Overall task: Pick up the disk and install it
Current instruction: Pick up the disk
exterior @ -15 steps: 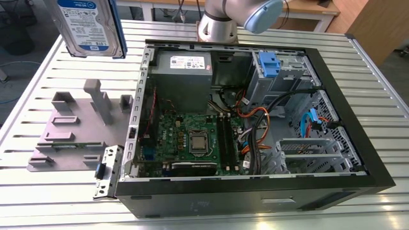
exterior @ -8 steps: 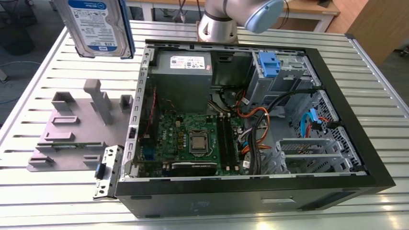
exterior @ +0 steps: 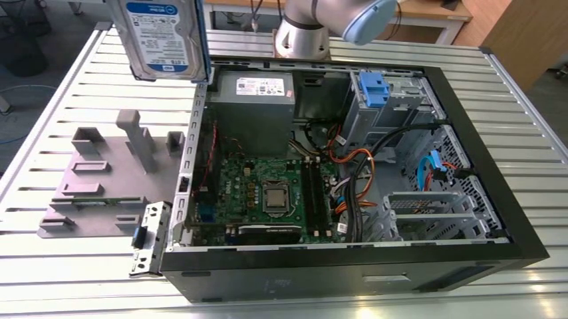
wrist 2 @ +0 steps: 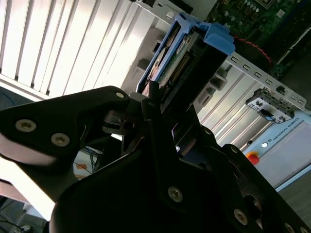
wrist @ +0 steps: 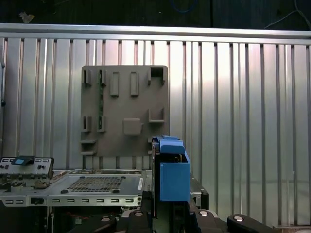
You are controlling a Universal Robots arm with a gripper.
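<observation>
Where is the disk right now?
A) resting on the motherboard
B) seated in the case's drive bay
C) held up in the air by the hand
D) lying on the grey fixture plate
C: the hand clamps the disk, which hangs upright in the air, set down nowhere.

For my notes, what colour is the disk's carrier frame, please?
Its carrier frame is blue; see the first wrist view.

Silver disk, blue carrier frame

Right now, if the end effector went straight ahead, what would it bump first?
Probably the slatted silver metal table beside the black computer case; the blue-framed silver disk it grips would touch first. Depth's unclear.
</observation>
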